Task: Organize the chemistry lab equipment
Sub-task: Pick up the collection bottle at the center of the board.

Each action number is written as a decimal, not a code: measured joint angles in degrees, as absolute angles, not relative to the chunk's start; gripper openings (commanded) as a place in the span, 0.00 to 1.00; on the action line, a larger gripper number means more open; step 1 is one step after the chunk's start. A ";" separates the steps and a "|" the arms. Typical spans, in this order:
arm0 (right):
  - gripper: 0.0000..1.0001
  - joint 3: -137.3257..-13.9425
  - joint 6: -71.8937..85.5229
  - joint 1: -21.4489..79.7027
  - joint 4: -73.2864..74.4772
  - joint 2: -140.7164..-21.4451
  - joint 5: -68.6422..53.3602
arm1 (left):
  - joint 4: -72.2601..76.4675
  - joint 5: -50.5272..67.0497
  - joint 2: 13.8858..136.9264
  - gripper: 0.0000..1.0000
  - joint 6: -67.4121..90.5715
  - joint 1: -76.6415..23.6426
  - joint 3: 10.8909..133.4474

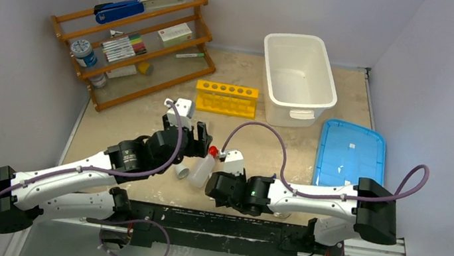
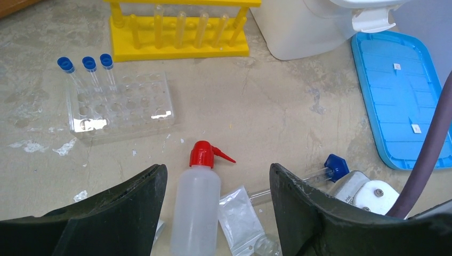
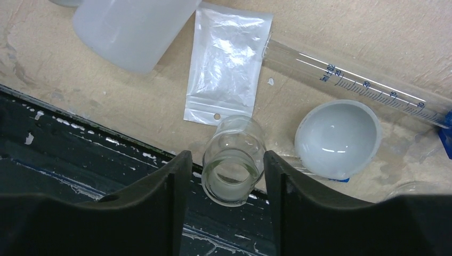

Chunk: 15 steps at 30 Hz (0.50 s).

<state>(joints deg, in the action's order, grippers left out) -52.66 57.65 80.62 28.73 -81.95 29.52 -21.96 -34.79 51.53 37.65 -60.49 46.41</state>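
The white squeeze bottle [image 2: 195,205] with a red nozzle [image 2: 203,154] lies on the table well below my open left gripper [image 2: 217,172], not touched. It also shows in the top view [image 1: 202,169]. My right gripper [image 3: 225,158] is open around a small clear glass flask [image 3: 233,159] standing upright at the table's near edge, with a gap on each side. A white round dish [image 3: 337,140], a graduated clear tube [image 3: 362,86] with a blue cap [image 2: 335,167] and a small plastic bag [image 3: 227,64] lie beside it. The clear tube tray [image 2: 123,105] holds three blue-capped tubes [image 2: 86,65]. The yellow rack [image 1: 226,98] stands behind.
A white bin [image 1: 298,76] stands at the back right, with a blue lid [image 1: 350,155] lying flat in front of it. A wooden shelf [image 1: 136,41] with a stapler, markers and boxes stands at the back left. The black arm rail [image 3: 80,154] runs along the near edge.
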 measured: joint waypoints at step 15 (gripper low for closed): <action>0.26 -52.66 60.03 80.64 30.68 -80.95 30.06 | -21.93 -34.70 51.55 0.70 37.23 -60.49 46.11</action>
